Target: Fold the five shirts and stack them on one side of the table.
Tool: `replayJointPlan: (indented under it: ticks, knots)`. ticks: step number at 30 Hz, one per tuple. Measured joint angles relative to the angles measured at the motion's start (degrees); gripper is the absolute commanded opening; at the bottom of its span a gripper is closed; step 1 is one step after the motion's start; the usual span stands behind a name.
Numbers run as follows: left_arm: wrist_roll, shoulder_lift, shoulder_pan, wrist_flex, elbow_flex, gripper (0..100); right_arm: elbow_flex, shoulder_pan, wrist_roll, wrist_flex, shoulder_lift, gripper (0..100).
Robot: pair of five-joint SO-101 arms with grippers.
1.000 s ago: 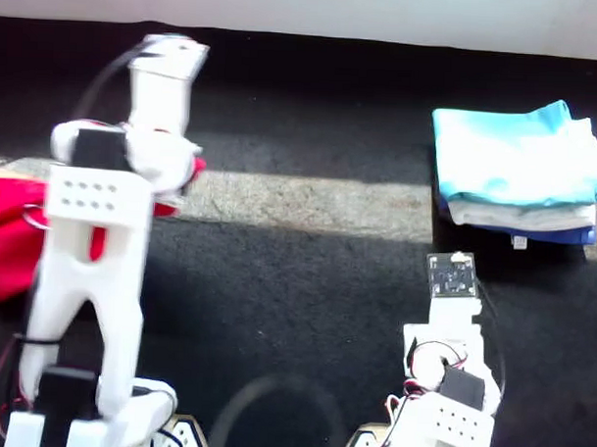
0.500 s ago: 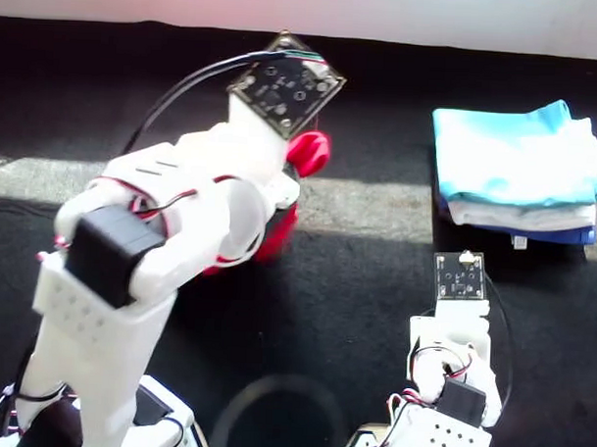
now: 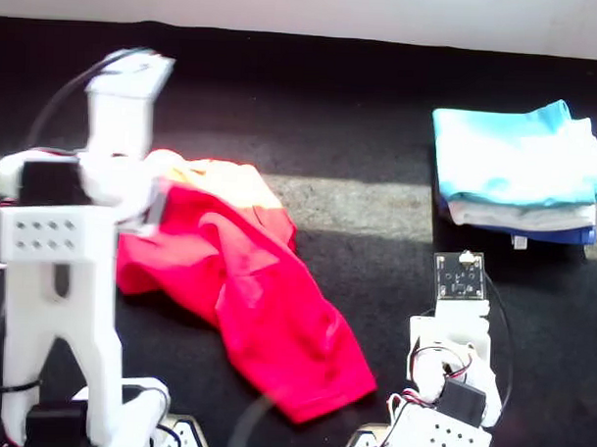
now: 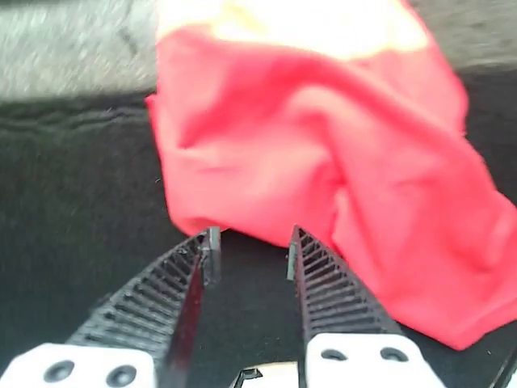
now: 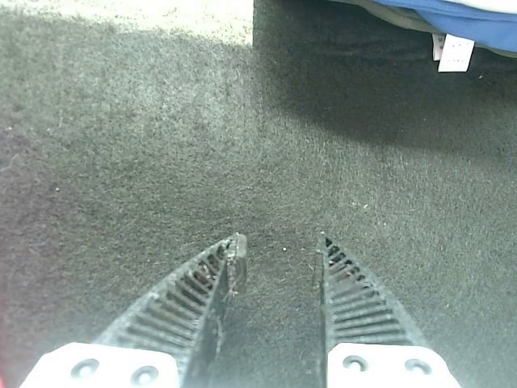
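The red shirt lies in a rumpled heap across the centre-left of the high view. It runs from beside the left arm down toward the lower middle of the frame, well apart from the stack of folded shirts at the upper right. The left gripper hangs just short of the shirt's near edge, its jaws parted a moderate way with nothing between them. The right gripper is likewise parted and empty, over bare table at the lower right, with the stack's blue bottom layer and its white tag beyond it. The step in hand looks to be spreading this shirt flat before any fold. That is worth doing properly, since a fold made on bunched cloth would likely come out lumpy and sit badly on the stack. The left gripper should take a single layer at an outer edge or corner, not a pinch through the twisted middle, and close fully before lifting. The right gripper would do well to take the far end near the lower middle of the frame, so the two can draw the cloth taut between them. Pull low and slowly, because the fabric looks thin enough to slip out of a shallow bite, and keep the spread shirt clear of the stack.
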Motion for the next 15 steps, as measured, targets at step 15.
replayJointPlan:
  ticks: [15]
  knots:
    - [-3.78, 1.14, 9.23, -10.29, 17.05, 15, 0.0, 0.0, 0.0, 0.0, 0.0, 14.6]
